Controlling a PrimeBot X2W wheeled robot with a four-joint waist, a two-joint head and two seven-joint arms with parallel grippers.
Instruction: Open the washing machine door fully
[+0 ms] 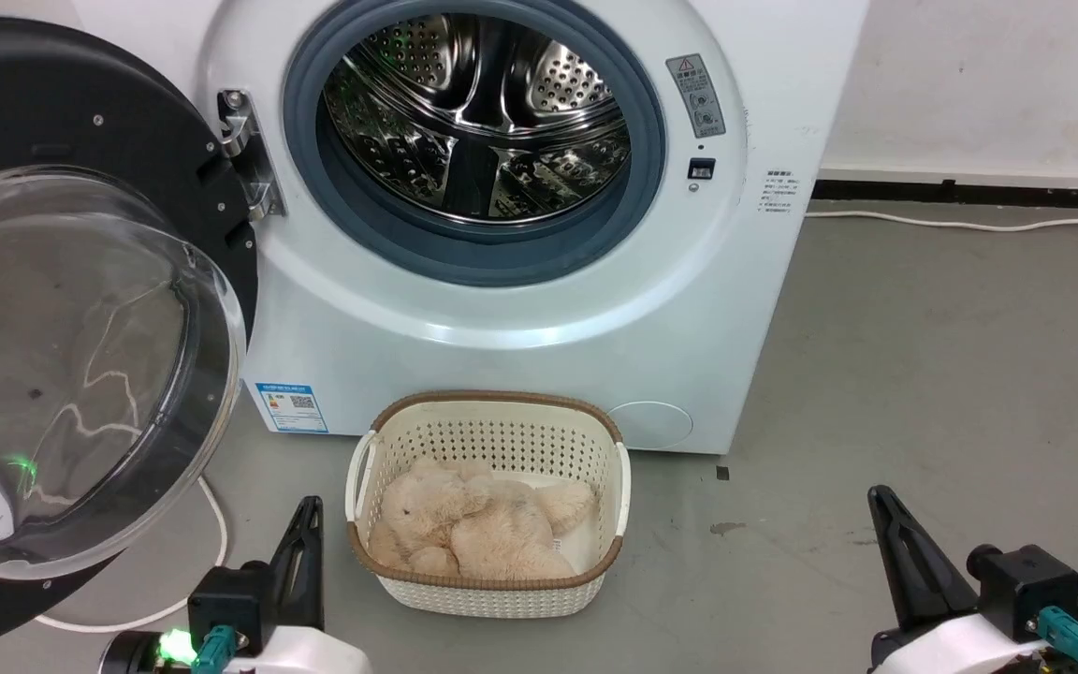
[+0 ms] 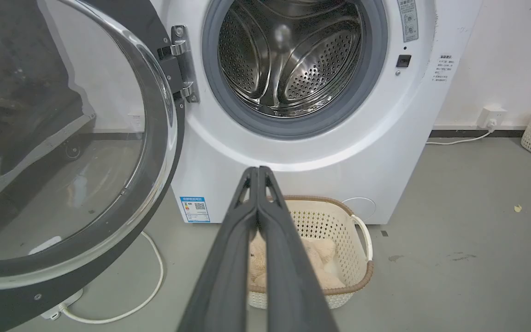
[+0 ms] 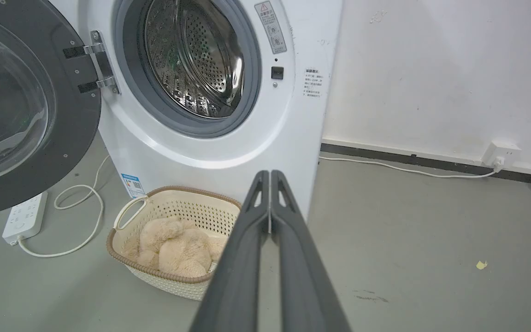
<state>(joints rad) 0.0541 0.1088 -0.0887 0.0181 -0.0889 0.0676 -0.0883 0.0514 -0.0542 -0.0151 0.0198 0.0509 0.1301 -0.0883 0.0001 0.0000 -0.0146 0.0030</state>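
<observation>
The washing machine door [image 1: 80, 356] [image 2: 62, 138] [image 3: 21, 106] hangs swung out to the left on its metal hinge [image 1: 244, 154], black rim and clear domed glass facing me. The steel drum mouth [image 1: 473, 122] stands uncovered. My left gripper [image 1: 313, 510] [image 2: 257, 171] is shut and empty, low near the floor just right of the door's lower edge, apart from it. My right gripper [image 1: 879, 498] [image 3: 269, 174] is shut and empty, low at the right, well away from the machine.
A cream basket [image 1: 600, 449] holding a beige plush toy [image 1: 473, 529] sits on the floor before the machine, between my grippers. A white cable [image 1: 211, 524] and power strip [image 3: 23, 216] lie under the door. Grey floor lies open to the right.
</observation>
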